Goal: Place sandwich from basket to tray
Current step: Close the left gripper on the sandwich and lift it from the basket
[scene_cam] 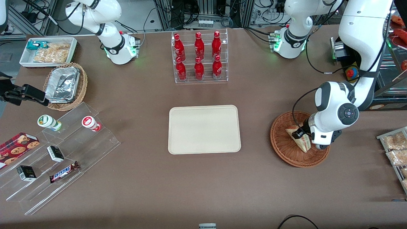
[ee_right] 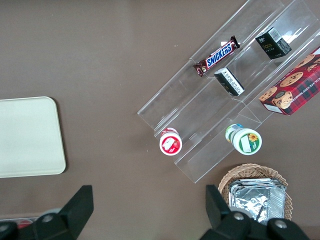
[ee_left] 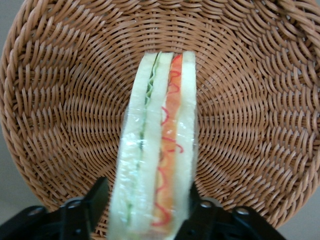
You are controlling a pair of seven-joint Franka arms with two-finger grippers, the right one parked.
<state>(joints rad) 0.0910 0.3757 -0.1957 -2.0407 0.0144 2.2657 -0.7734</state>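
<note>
So your gripper (ee_left: 146,210) is down in the basket (ee_left: 60,100) right now, and the two black fingers (ee_left: 87,207) sit on either side of the sandwich (ee_left: 157,150), just about touching the outer bread faces at the wide end; looks like they haven't clamped it from both sides, though I can't tell how firmly they bear on it. The wedge stands on edge inside the basket, cut side with the red and green layers facing the wrist camera, and it's wrapped in clear film. My take on handling: it's light and really soft, so go easy on the squeeze or you'll squash the bread and push the filling out. That film looks slippery too, so a grip across the flat faces, like you're taking, beats pinching the thin tip. Lift it straight up to clear the woven rim before you travel. In the front view the basket (scene_cam: 286,149) sits toward the working arm's end of the tabletop (scene_cam: 203,184), and the tray (scene_cam: 204,129) lies well apart from it, mid-tabletop, nothing on it.
</note>
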